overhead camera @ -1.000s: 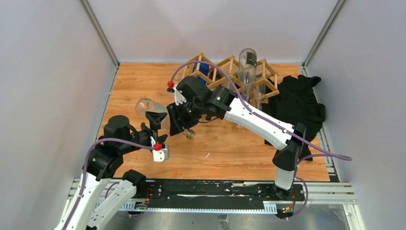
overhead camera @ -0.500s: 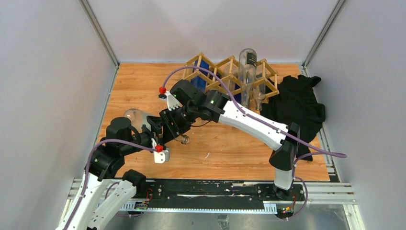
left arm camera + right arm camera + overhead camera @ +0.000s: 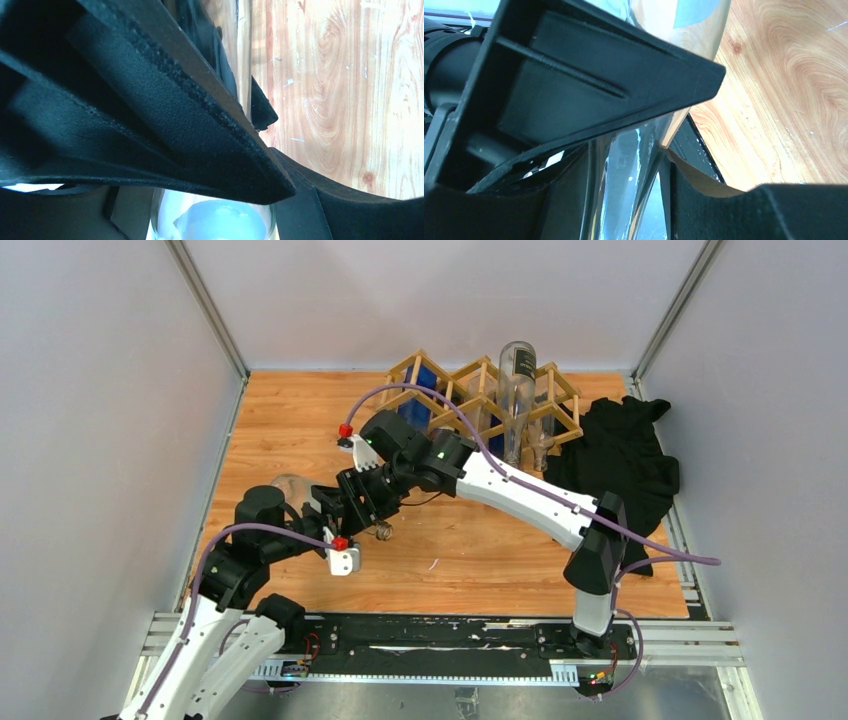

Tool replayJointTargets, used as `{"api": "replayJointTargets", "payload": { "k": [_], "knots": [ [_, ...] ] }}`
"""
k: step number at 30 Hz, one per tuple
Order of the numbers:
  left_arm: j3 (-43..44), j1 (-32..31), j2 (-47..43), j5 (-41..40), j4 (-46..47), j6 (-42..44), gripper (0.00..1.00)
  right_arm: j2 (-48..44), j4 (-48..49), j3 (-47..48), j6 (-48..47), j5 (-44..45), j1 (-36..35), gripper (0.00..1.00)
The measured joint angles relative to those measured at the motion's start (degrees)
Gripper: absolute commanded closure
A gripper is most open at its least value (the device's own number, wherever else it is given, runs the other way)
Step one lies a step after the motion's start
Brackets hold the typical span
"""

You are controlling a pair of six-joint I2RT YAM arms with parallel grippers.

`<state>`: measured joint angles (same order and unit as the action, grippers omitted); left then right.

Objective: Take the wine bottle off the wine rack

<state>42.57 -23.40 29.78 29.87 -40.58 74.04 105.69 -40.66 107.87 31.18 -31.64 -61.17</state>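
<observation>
Clear wine bottle (image 3: 290, 485) has dropped lower w/ right gripper (image 3: 362, 508) clamped on its neck; wine rack (image 3: 470, 390) well behind. Left gripper (image 3: 318, 508) has closed in on the body, grip unclear. Removal basically done.

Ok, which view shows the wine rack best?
Top external: nearly the whole wine rack shows at the table's far edge, with a clear bottle in it and a cable crossing its front. Neither wrist view shows any of it.

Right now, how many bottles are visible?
3: one wine bottle in the right pincer, front-left; a tall bottle and a lower bottle in the wine rack; more may be hidden.
</observation>
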Motion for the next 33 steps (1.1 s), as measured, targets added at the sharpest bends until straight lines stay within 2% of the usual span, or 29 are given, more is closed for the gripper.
{"api": "replayJointTargets", "payload": {
  "k": [8,11,13,16,27,33],
  "knots": [
    [-4.31,-0.02,0.04,-0.11,7.37,-2.84,1.00,-2.43,3.63,-4.48,1.25,0.24,1.29,0.44],
    [-5.09,-0.04,0.04,-0.11,9.05,-3.56,1.00,-2.80,4.13,-4.98,1.55,0.15,1.62,0.33],
    [-5.70,-0.04,0.07,-0.72,9.03,-4.20,1.00,-3.28,5.18,-5.09,1.73,-0.04,1.86,0.21],
    [-6.58,0.00,0.07,-1.03,8.76,-5.95,1.00,-5.22,4.94,-5.88,1.53,0.61,3.04,0.14],
    [-8.85,-0.09,3.15,-3.23,10.75,-15.13,1.00,-12.50,7.08,-7.63,2.05,1.55,7.28,0.11],
    [-8.79,-0.09,7.13,-6.03,15.89,-24.65,1.00,-15.65,6.10,-8.52,2.05,4.63,11.23,0.09]
  ]
}}
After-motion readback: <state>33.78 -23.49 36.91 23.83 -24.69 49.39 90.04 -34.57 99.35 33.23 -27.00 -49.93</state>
